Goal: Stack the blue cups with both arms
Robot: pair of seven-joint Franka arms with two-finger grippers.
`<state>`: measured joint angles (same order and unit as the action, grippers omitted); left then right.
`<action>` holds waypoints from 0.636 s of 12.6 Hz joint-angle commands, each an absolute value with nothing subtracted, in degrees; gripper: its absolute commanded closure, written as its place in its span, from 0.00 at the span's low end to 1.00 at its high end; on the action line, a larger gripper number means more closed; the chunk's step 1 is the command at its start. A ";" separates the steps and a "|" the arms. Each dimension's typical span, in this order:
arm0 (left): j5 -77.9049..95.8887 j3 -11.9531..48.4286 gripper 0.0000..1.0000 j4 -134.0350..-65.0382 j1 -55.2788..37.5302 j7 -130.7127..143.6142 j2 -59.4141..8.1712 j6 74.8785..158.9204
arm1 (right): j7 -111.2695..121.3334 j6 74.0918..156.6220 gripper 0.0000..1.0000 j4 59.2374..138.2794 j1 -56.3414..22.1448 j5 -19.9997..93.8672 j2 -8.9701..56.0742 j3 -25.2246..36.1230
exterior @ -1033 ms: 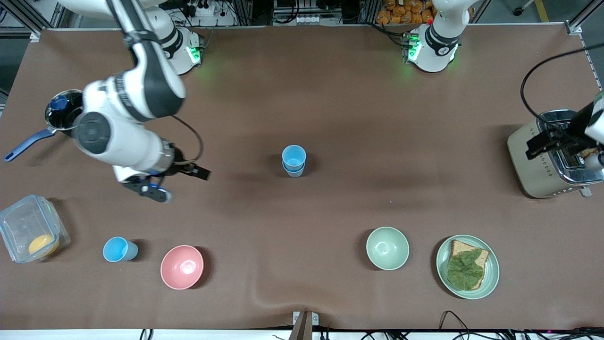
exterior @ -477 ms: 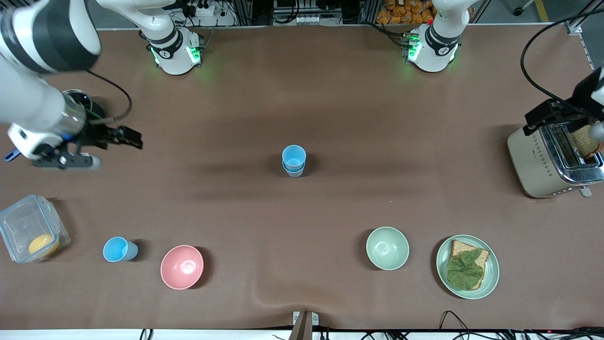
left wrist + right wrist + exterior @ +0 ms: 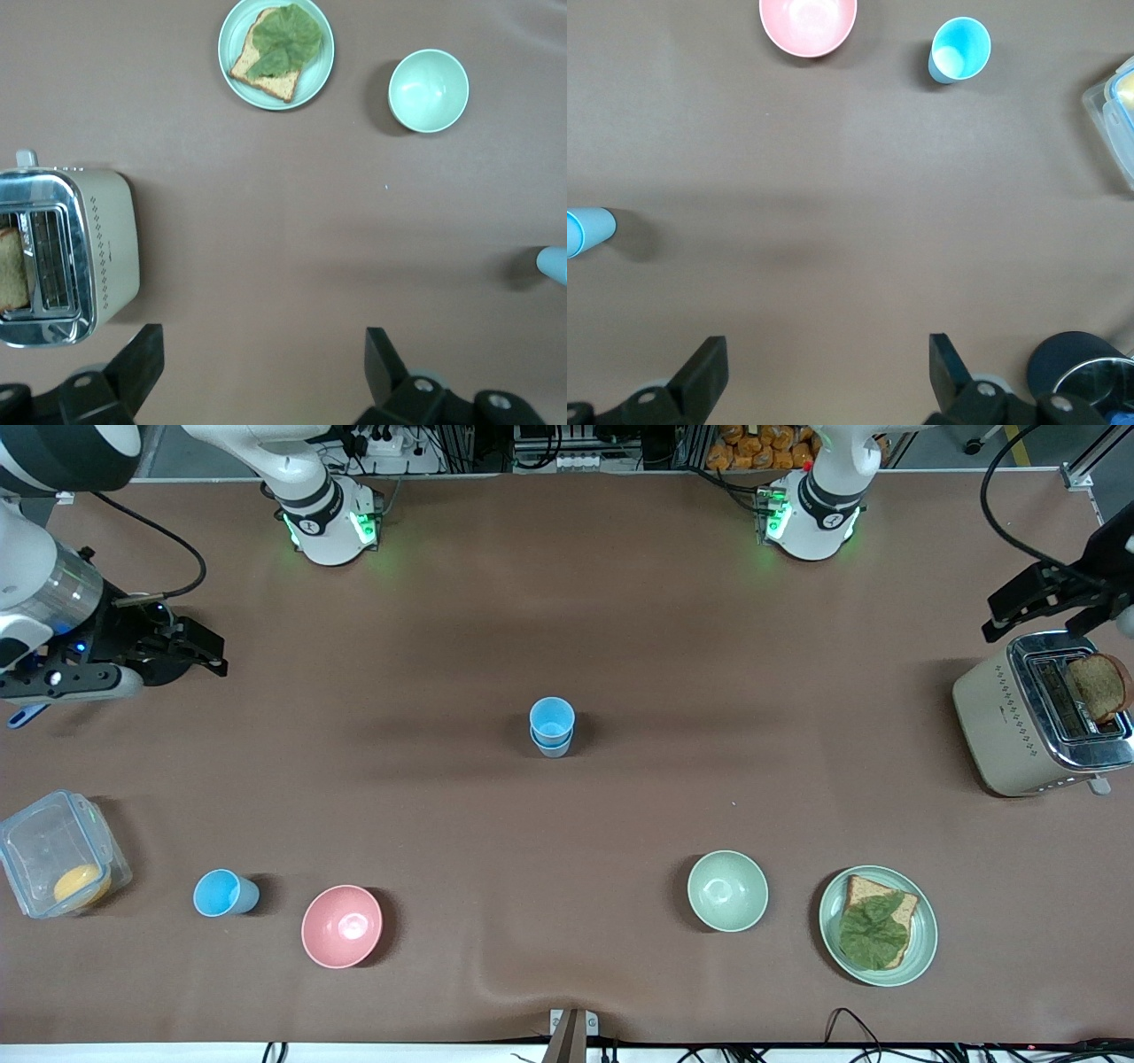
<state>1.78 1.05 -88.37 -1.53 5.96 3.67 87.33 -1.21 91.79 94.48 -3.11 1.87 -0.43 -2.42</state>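
Two blue cups point(image 3: 551, 726) stand stacked at the middle of the table, a sky-blue one nested in a duller one; the stack shows at the edge of the right wrist view point(image 3: 586, 232) and of the left wrist view point(image 3: 554, 264). A third sky-blue cup point(image 3: 226, 893) stands upright beside the pink bowl point(image 3: 342, 926), also in the right wrist view point(image 3: 959, 49). My right gripper point(image 3: 190, 651) is open and empty point(image 3: 824, 363), up over the pot at its end of the table. My left gripper point(image 3: 1036, 598) is open and empty point(image 3: 261, 363), above the toaster.
A toaster point(image 3: 1036, 722) with a bread slice stands at the left arm's end. A green bowl point(image 3: 727, 890) and a plate point(image 3: 923, 948) with bread and a leaf lie nearer the camera. A clear container point(image 3: 55, 864) and a steel pot point(image 3: 1081, 367) are at the right arm's end.
My right arm swung away from the table's middle to its own end, over the pot. My left gripper rose off the toaster and moved away from the camera. The cups stayed put.
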 commanded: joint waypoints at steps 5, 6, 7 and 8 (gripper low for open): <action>1.41 -2.11 0.00 -90.52 -6.76 6.59 5.80 85.87 | 2.11 88.77 0.00 90.35 -1.85 0.79 -0.35 -3.08; -0.33 -2.11 0.00 -90.79 -7.64 7.29 5.71 85.87 | 2.02 88.77 0.00 90.35 -1.85 0.79 -0.35 -3.08; -0.96 -1.76 0.00 -91.31 -7.82 8.51 5.80 85.96 | 2.02 88.77 0.00 90.35 -1.85 0.79 -0.35 -3.08; -1.05 -1.67 0.00 -91.75 -7.74 8.79 5.80 86.04 | 1.85 88.68 0.00 90.35 -1.85 0.79 -0.44 -3.08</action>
<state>0.48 -1.15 -89.67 -6.59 7.40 4.19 86.20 0.97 89.38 91.14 -2.84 1.76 -0.43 -2.41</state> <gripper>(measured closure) 0.000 0.000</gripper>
